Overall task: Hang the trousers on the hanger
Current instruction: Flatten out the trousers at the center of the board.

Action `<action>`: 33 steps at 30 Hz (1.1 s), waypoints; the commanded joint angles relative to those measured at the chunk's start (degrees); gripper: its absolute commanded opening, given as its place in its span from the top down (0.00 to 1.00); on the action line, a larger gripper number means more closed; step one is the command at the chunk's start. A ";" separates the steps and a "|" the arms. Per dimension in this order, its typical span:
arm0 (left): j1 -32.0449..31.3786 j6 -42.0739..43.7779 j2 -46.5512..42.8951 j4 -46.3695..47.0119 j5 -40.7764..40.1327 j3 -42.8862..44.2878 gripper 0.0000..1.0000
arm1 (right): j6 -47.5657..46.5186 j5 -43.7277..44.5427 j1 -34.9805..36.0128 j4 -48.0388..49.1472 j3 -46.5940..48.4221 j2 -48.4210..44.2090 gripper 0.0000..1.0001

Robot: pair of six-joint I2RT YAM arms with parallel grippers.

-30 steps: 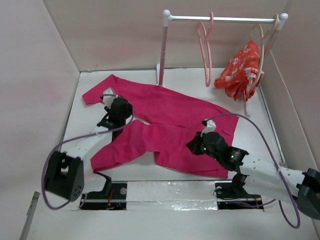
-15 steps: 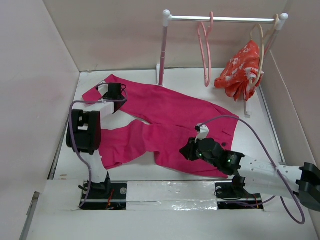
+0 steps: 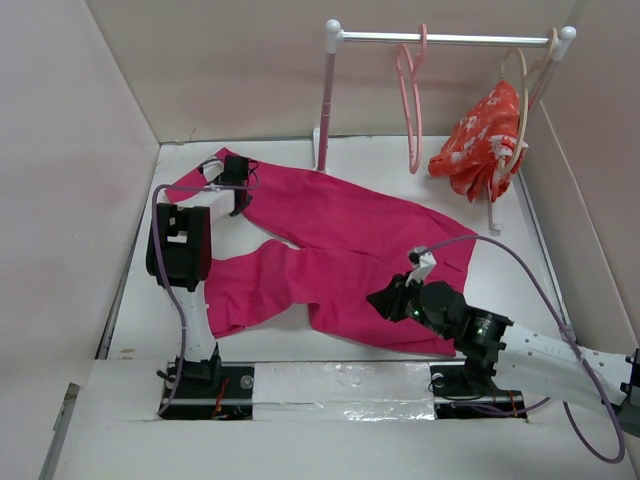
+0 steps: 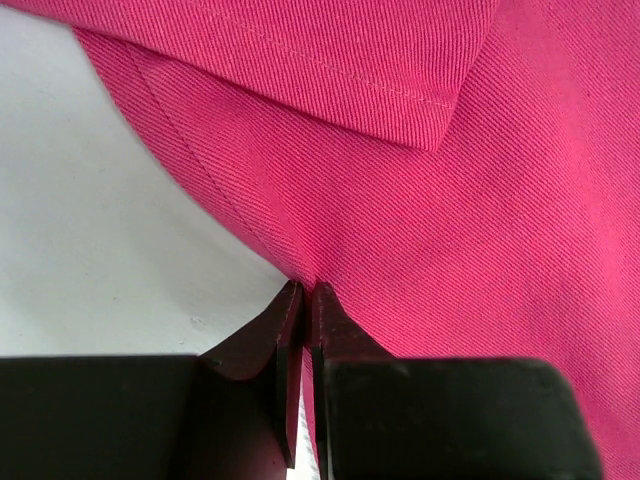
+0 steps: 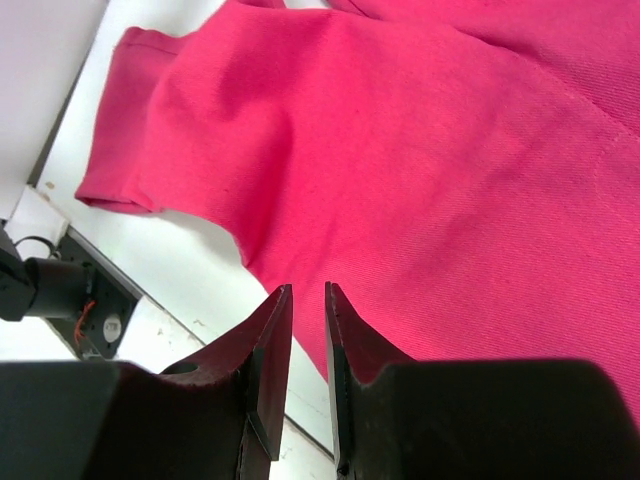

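Note:
The magenta trousers (image 3: pixel 350 225) lie spread flat on the white table, one leg running to the far left, the other toward the near left. My left gripper (image 3: pixel 232 172) is at the far-left leg end, shut on the cloth's edge; in the left wrist view its jaws (image 4: pixel 304 290) pinch the trousers (image 4: pixel 450 230) into a point. My right gripper (image 3: pixel 385 298) hovers over the near edge of the trousers (image 5: pixel 400 150), jaws (image 5: pixel 308 290) open by a narrow gap with nothing between them. The salmon-pink hanger (image 3: pixel 410 110) hangs bare on the rail.
A white rack with a post (image 3: pixel 326 100) and a rail (image 3: pixel 450 38) stands at the back. A red-orange floral garment (image 3: pixel 480 135) hangs on a beige hanger (image 3: pixel 522 80) at its right end. Pale walls close in on the left, back and right.
My left arm came down to the far-left leg end and its gripper closed on the cloth. The right gripper rose a little and opened slightly.

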 commanded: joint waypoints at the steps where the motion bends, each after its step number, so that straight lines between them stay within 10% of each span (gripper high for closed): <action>1: 0.61 0.19 -1.61 -5.28 -1.35 -3.02 1.00 | -1.14 2.03 0.48 -0.68 0.53 -0.22 0.74; 14: -5.37 -3.40 -25.77 -3.77 -5.83 -26.67 0.98 | -6.32 6.78 1.01 -1.99 8.88 5.49 0.72; 18: -5.37 -4.65 -33.42 -4.84 -9.95 -28.78 0.47 | -6.94 7.13 0.48 -2.96 10.73 7.34 0.70; 20: -5.37 -2.99 -37.47 -2.31 -9.00 -29.49 0.42 | -6.68 6.25 0.48 -1.73 10.12 8.13 0.70; 33: -3.17 1.86 -14.89 -7.30 -10.49 -14.28 0.65 | -5.45 5.02 -0.04 0.29 6.25 7.61 0.84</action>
